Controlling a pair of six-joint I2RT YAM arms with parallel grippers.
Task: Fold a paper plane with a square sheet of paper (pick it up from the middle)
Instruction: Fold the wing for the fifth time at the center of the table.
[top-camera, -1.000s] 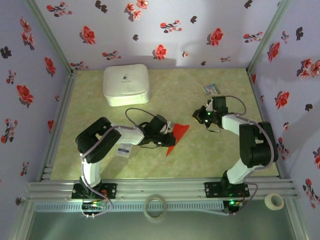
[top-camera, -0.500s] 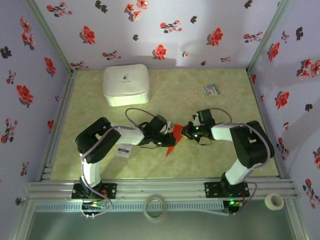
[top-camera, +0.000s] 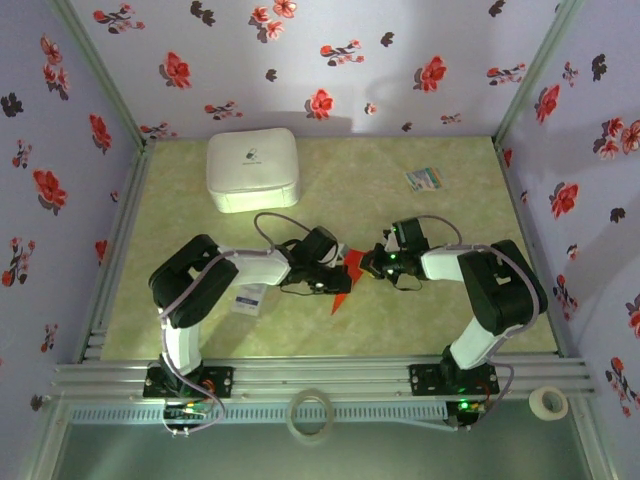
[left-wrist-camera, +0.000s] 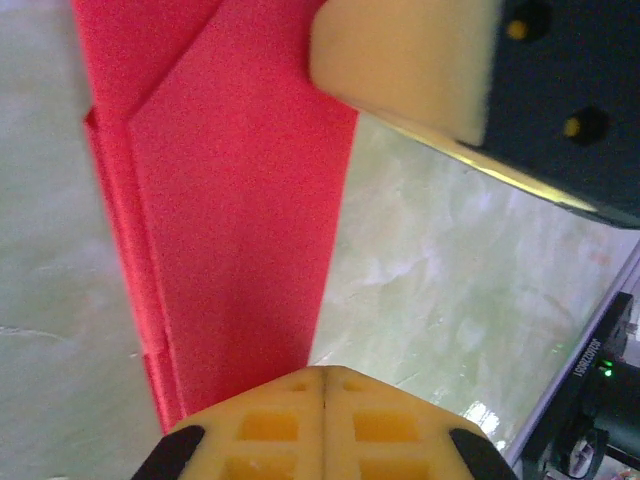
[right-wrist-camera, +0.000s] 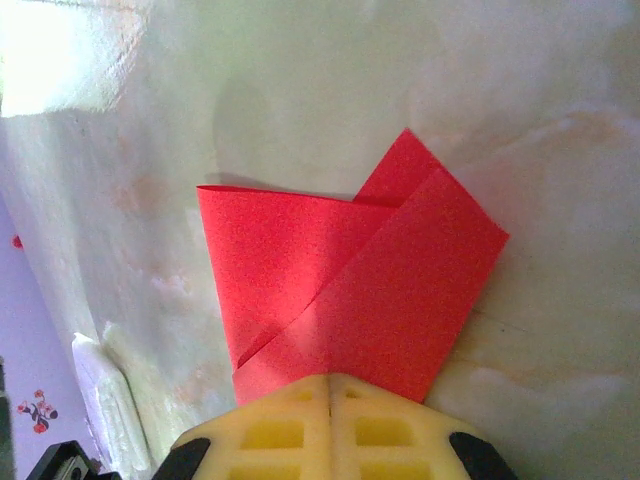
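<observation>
Left gripper (left-wrist-camera: 325, 392), jaws closed, pins the sheet (right-wrist-camera: 340, 270) from 9 o'clock, presumably so my right gripper (right-wrist-camera: 330, 392), closed and pressing on the 3 o'clock flap, can fold it without slippage.

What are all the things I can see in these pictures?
paper plane: one, bright red, half folded, middle of the table
box: one, white, far left of the table
card: one, small, many colours, far right of the table
packet: one, small, white, by the left arm
tape rolls: two, one see-through at the front middle, one white at the front right
table: one, pale green
walls: pale purple with red and dark flowers
arms: two, black and white, left and right
left end effector: yellow, shut, tip on the paper
right end effector: yellow, shut, tip on the paper
</observation>
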